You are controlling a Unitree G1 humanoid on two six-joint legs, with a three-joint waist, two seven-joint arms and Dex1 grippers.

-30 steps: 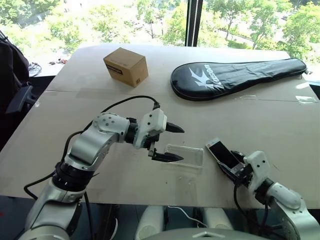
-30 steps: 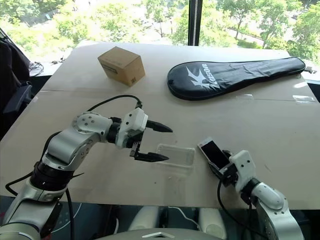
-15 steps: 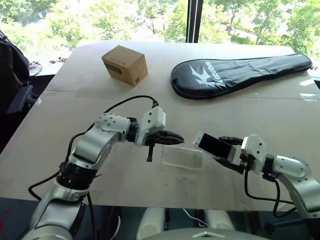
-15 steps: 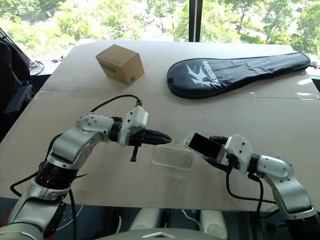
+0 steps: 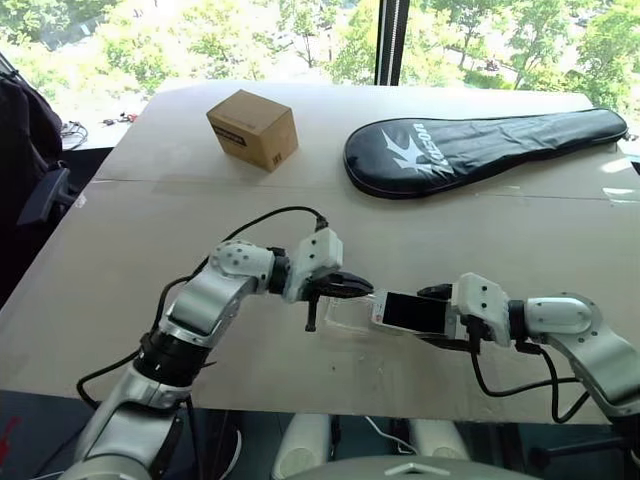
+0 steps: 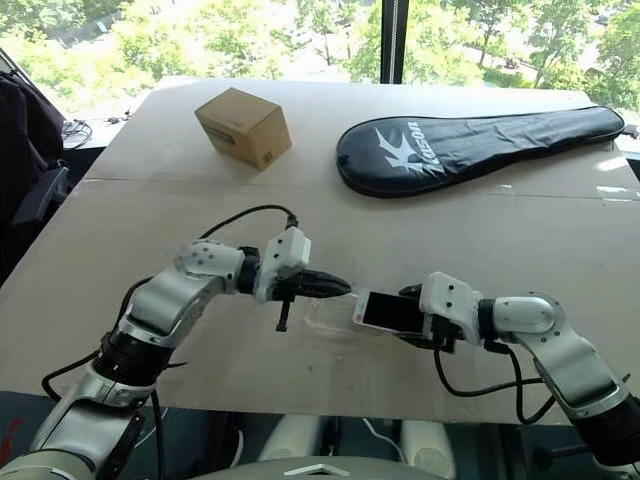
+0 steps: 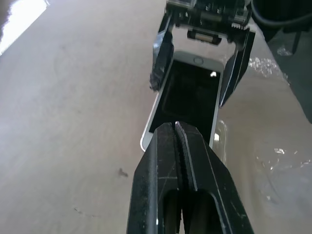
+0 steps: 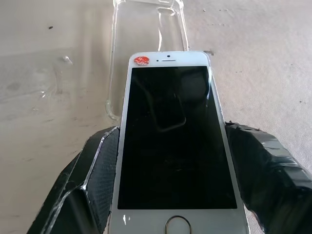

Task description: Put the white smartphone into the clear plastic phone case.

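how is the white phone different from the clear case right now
The white smartphone is opaque, with a dark screen; the clear plastic phone case is see-through. The smartphone is gripped by its long edges in the right gripper; the case lies on the table. Both are rounded rectangles, with the phone's top end over the case.

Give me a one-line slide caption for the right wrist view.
Right gripper holds the white smartphone screen-up, its top end over the clear plastic phone case on the table.
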